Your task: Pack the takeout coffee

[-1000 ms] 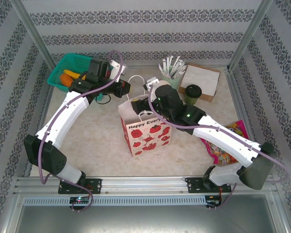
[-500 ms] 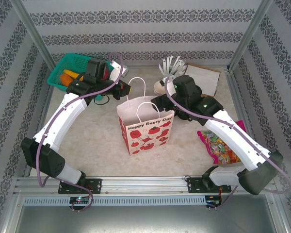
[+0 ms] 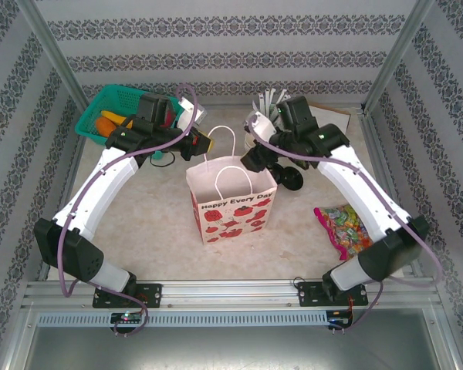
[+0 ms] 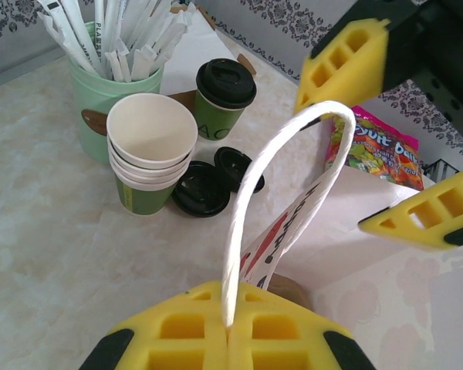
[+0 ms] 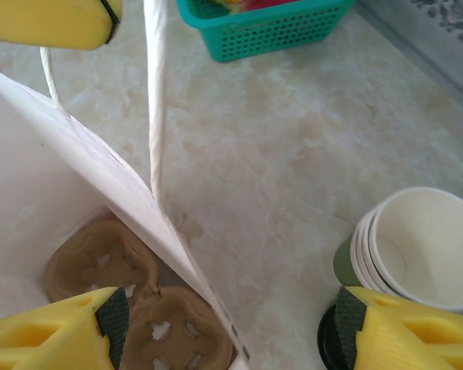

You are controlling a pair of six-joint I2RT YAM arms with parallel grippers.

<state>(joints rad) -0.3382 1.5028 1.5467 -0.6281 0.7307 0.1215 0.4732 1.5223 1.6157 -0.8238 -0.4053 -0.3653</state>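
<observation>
The takeout coffee [image 4: 225,96], a green paper cup under a round black lid, stands upright on the marble table [image 4: 54,254]. In my left wrist view it is at 3 o'clock from a mint-green holder [image 4: 100,104] full of white sticks. Neither of my claws touches it.

Two loose black lids [image 4: 204,191] lie flat at 6 o'clock from the coffee, just beside it. A stack of open paper cups [image 4: 150,150] stands at 8 o'clock from it, touching the lids' edge.

My left claw [image 4: 228,335] is pinched fully closed on one white handle [image 4: 282,173] of the paper bag [image 3: 231,204], so the loop arches up out of my yellow pads. Seen from above, the bag stands upright mid-table, printed with red strawberries, and this claw is at 11 o'clock from it.

My right claw [image 5: 230,320] hangs over the bag's mouth with its fingers spread wide and nothing between them except the bag's far wall. Below it, a brown cardboard cup carrier [image 5: 139,308] sits on the bag's floor.

A bright candy packet [image 3: 343,227] lies at 3 o'clock from the bag. A teal basket [image 3: 100,116] sits at 10 o'clock, well apart.
</observation>
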